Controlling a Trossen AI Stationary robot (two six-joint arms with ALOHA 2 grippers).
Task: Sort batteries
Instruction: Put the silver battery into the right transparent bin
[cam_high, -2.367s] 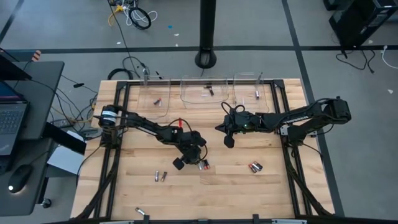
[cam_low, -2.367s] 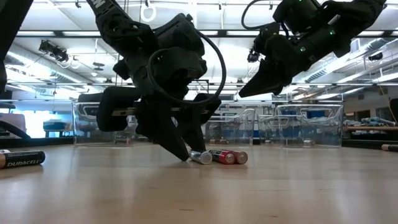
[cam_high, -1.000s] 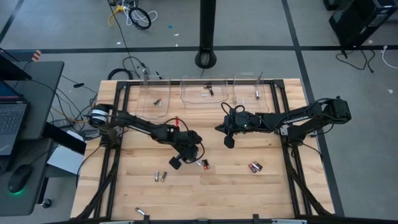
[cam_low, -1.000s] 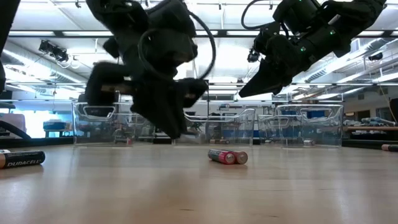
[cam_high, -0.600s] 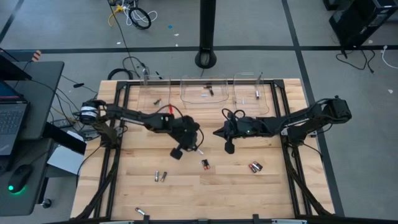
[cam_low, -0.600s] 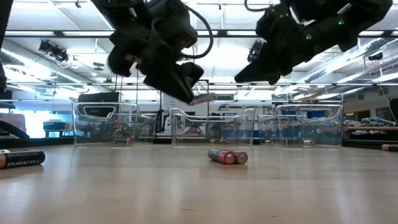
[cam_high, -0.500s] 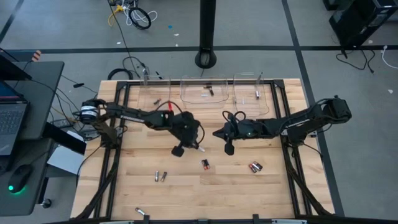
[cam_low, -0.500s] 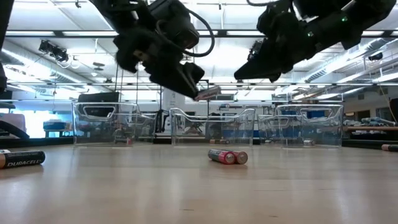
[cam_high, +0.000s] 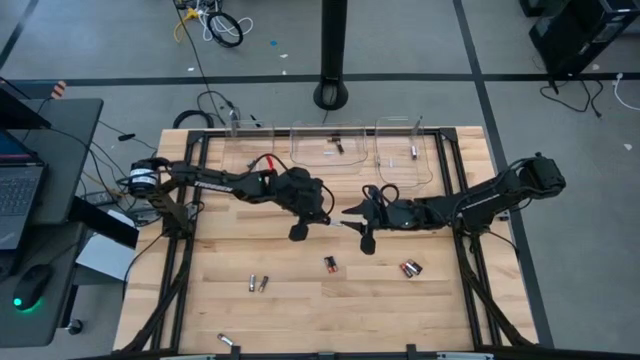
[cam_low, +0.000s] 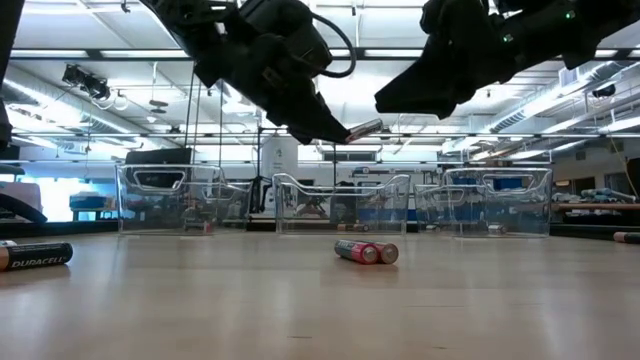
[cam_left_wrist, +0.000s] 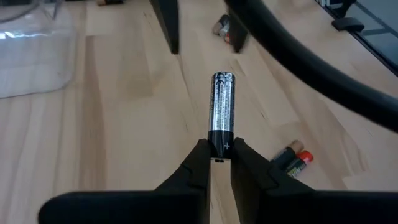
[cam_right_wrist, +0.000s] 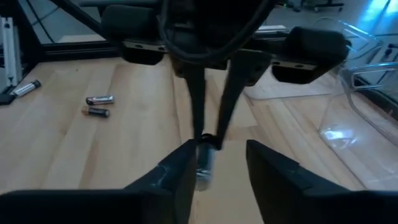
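Silver-and-black battery (cam_left_wrist: 222, 106) pinched by its end in left fingers (cam_left_wrist: 200, 163), right fingers (cam_right_wrist: 180, 171) parted around it.

Pale wooden bench (cam_high: 380, 300), black-framed: three clear bins (cam_high: 331, 150) are ranged along the far edge, and batteries (cam_high: 329, 264) are scattered singly and paired across the near half.

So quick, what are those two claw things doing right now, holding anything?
Left gripper: fingers shut on a silver battery, held up above the table.
Right gripper: fingers open, holding nothing, one on each side of that battery's free end.
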